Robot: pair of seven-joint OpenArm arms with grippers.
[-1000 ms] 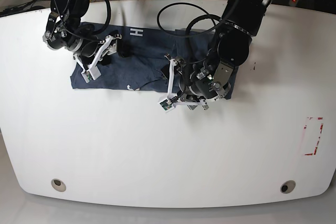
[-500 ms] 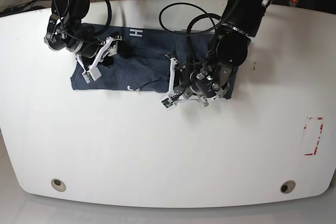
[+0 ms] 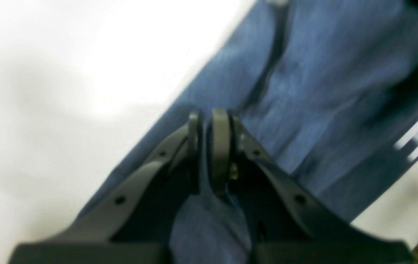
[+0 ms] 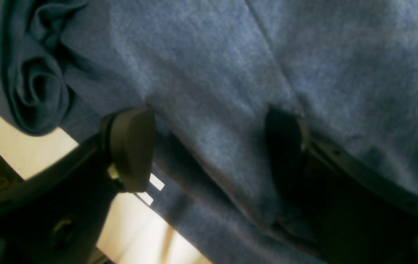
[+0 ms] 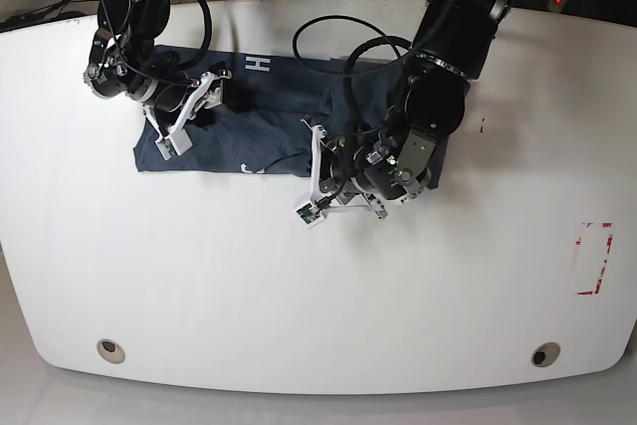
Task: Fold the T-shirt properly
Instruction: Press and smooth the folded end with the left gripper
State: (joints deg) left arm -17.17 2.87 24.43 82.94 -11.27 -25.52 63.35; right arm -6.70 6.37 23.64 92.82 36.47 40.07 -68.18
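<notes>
The dark blue T-shirt (image 5: 269, 124) lies flattened across the far half of the white table (image 5: 299, 296), with white lettering (image 5: 260, 63) near its far edge. In the base view my left gripper (image 5: 338, 168) is at the shirt's near edge, right of centre. The left wrist view shows that gripper (image 3: 211, 146) shut above the T-shirt (image 3: 304, 91). My right gripper (image 5: 221, 105) hangs over the shirt's left part. Its jaws stand open in the right wrist view (image 4: 209, 150), above the T-shirt (image 4: 212, 73) beside a rolled fold (image 4: 33, 84).
Black cables (image 5: 338, 37) loop over the shirt's far side behind the left arm. A red tape rectangle (image 5: 594, 258) marks the table at the right. Two round holes (image 5: 111, 350) (image 5: 543, 353) sit near the front edge.
My left gripper has closed above the shirt's near edge and shifted a little left and toward the table front. The right arm has stayed put.
</notes>
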